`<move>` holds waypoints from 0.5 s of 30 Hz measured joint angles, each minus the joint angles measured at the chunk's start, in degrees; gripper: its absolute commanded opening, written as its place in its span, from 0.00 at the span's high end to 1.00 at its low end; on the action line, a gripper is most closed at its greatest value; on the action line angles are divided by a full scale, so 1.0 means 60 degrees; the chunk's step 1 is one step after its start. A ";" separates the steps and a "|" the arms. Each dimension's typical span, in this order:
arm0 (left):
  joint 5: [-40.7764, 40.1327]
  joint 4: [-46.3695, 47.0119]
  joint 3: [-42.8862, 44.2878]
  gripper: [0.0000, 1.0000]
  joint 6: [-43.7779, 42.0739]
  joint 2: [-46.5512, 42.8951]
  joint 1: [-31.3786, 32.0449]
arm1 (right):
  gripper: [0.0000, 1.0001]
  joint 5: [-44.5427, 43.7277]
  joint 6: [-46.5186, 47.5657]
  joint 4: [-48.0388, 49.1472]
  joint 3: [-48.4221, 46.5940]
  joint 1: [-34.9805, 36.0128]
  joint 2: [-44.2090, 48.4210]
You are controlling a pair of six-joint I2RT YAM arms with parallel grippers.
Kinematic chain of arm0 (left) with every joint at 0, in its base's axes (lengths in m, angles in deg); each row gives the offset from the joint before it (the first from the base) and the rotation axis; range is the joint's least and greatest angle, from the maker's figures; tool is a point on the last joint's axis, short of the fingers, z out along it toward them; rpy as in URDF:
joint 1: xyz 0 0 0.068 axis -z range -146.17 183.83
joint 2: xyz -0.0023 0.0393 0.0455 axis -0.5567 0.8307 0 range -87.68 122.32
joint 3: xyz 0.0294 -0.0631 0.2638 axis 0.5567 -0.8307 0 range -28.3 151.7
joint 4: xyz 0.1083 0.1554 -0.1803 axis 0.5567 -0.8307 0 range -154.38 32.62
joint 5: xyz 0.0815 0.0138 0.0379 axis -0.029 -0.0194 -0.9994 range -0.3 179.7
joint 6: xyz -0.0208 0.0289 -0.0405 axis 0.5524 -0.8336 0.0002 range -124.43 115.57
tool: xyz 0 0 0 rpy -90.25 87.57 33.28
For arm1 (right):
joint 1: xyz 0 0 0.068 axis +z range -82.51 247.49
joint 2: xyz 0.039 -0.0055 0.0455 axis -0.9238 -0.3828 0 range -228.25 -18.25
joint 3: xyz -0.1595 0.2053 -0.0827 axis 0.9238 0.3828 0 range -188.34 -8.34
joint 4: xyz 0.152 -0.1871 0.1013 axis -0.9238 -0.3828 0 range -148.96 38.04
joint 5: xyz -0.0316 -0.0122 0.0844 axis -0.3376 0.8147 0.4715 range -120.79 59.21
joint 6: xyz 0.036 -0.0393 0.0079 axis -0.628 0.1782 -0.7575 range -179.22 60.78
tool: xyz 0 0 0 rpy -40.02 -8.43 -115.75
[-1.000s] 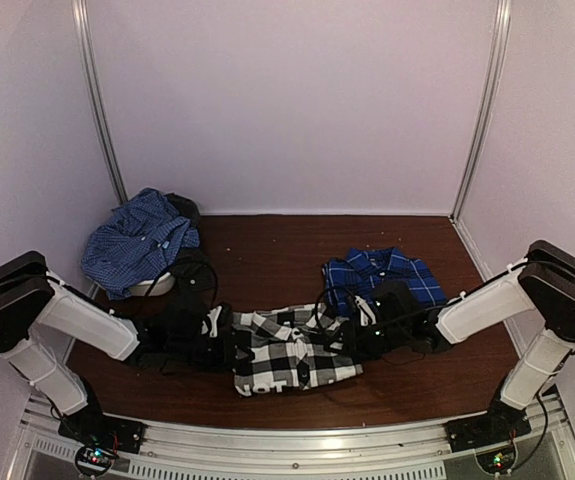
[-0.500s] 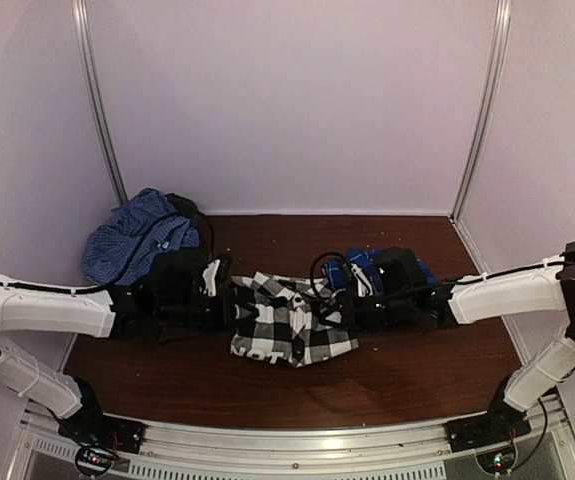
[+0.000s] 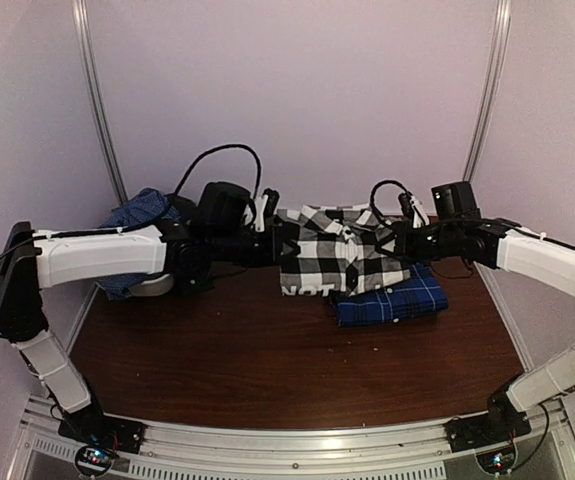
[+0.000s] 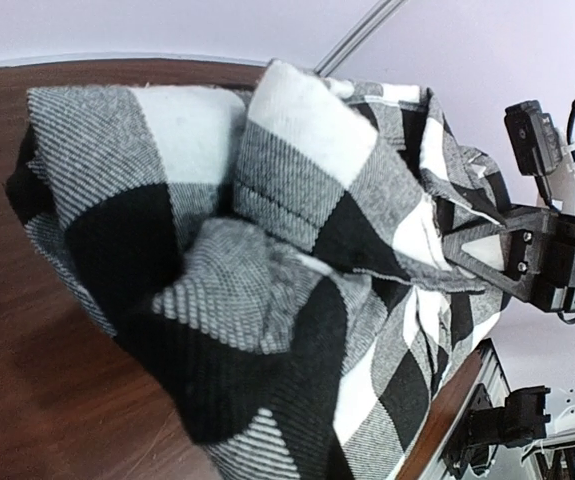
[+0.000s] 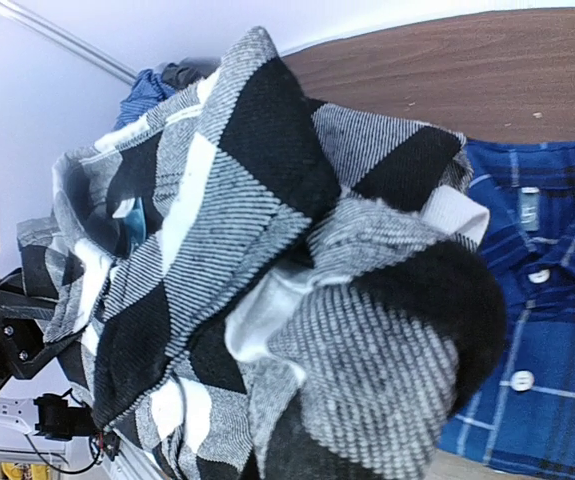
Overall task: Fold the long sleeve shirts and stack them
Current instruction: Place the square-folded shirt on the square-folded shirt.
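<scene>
Check shirt (image 3: 332,255) is held lifted over the folded blue shirt (image 3: 392,300), left gripper (image 3: 272,245) and right gripper (image 3: 399,240) clamped on its ends, presumably for stacking.

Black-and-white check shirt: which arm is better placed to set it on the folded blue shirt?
Probably right: the right tool grips the check shirt directly over the blue shirt; the left tool holds the edge off to its side.

White letters, seemingly "NOT", run along the lower edge of the black-and-white checked cloth shirt (image 3: 339,248).
</scene>
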State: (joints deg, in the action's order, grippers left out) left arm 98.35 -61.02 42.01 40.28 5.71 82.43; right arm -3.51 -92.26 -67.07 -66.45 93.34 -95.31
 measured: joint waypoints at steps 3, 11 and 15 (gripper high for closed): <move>0.0368 -0.0087 0.1796 1.00 -0.0324 0.1614 -0.0040 | 1.00 0.0000 0.0561 -0.0667 -0.0273 -0.0911 -0.0015; 0.1519 -0.0222 0.5257 1.00 -0.0601 0.5162 -0.0087 | 1.00 0.0171 0.1796 -0.1494 -0.0331 -0.2801 -0.0976; 0.2033 -0.0149 0.5803 1.00 -0.0499 0.6284 -0.0084 | 1.00 0.0248 0.2233 -0.1679 -0.0331 -0.3260 -0.1672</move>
State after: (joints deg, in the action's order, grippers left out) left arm 110.54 -61.91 76.82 37.28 43.41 81.92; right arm -2.02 -78.86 -77.15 -68.43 73.78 -105.34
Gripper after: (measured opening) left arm 0.040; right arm 0.048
